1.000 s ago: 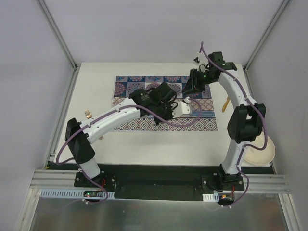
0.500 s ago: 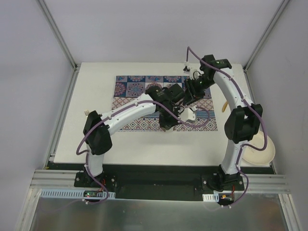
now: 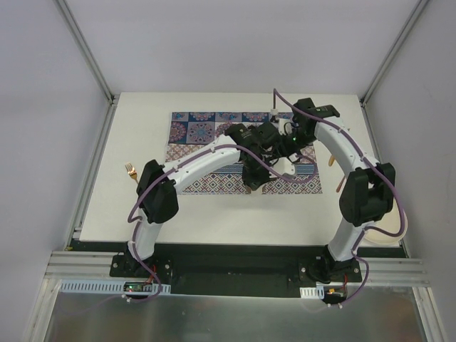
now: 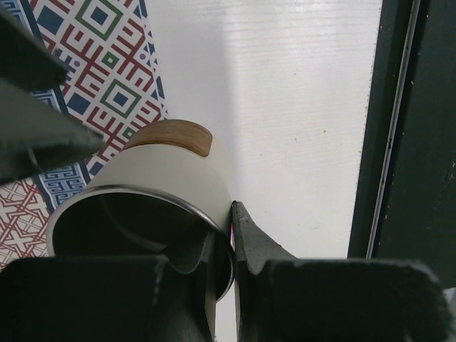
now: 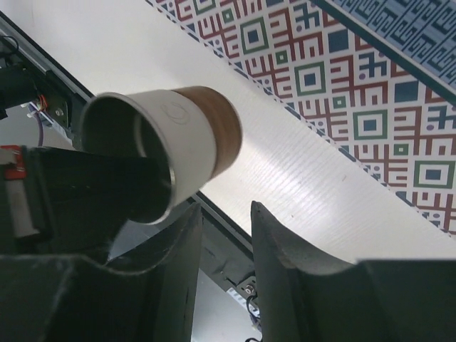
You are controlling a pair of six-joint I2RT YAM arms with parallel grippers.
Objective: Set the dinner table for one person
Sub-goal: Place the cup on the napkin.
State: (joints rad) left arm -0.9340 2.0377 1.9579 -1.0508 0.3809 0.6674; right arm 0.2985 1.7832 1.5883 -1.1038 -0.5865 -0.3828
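**A:** Two arms, tips close together over the right half of the placemat. Grips?

**B:** Left gripper clamped on the cup rim, one finger inside, one outside. Cup sits over the placemat's edge.

**A:** Right gripper?

**B:** Jaws parted, nothing between them. Cup just beside.

**A:** Dinner table?

**B:** Under the placemat, bare white all round it. Fork left of the placemat.

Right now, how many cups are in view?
1: the cup is pinched by its rim in the left gripper, over the mat's edge. Others may be hidden.
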